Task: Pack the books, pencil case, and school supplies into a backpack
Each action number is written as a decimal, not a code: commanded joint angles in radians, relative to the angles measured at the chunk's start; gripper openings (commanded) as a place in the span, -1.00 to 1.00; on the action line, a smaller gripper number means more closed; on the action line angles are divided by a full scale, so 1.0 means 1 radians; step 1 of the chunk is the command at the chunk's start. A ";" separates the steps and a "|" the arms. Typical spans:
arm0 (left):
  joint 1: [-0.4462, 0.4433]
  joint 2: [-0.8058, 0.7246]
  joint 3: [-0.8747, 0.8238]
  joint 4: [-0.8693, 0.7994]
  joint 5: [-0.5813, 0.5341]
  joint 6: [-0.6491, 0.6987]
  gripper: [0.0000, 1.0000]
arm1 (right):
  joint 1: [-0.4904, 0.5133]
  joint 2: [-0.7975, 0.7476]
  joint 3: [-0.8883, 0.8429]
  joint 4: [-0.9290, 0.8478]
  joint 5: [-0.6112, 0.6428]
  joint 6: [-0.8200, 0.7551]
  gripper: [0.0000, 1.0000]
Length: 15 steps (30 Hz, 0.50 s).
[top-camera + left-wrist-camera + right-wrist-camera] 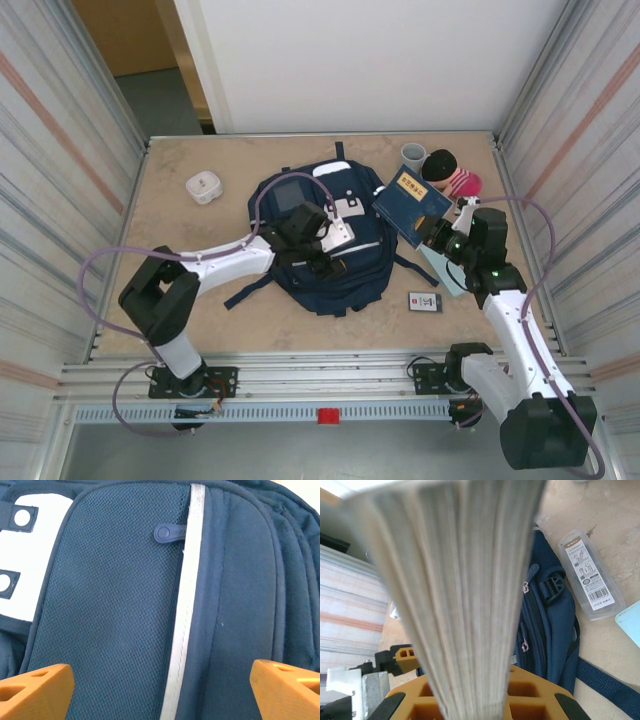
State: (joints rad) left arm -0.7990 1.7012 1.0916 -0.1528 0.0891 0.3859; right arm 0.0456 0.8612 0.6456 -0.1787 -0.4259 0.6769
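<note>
Dark blue book (408, 198) is clenched across its thickness in the right gripper (434, 232), just right of the backpack (355, 280), sticking out from the jaws toward the far side. Left gripper (322, 250) hovers over the front pocket, jaws spread wide, holding nothing. We see no open mouth on the backpack and nothing in it, so we judge the zip needs opening before the right arm inserts.
</note>
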 commanded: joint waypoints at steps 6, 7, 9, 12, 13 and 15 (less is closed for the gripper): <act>-0.043 0.091 0.076 -0.012 0.053 0.052 0.87 | -0.001 -0.019 0.027 -0.001 -0.008 0.008 -1.00; -0.042 0.102 0.081 -0.012 0.030 0.046 0.87 | -0.001 -0.019 0.028 -0.001 -0.007 0.009 -1.00; -0.042 0.113 0.092 -0.016 0.009 0.035 0.87 | 0.000 -0.019 0.029 -0.001 -0.012 0.006 -1.00; -0.043 0.112 0.092 -0.017 0.037 0.040 0.88 | 0.000 -0.021 0.030 -0.004 -0.012 0.002 -1.00; -0.043 0.106 0.086 -0.017 0.062 0.046 0.89 | -0.001 -0.021 0.029 -0.005 -0.013 0.001 -1.00; -0.043 0.093 0.074 -0.012 0.112 0.050 0.94 | 0.000 -0.019 0.030 -0.005 -0.014 0.001 -1.00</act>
State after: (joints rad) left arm -0.8337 1.8050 1.1587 -0.1562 0.1307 0.4183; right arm 0.0456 0.8593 0.6456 -0.2031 -0.4229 0.6769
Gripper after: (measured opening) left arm 0.963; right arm 0.125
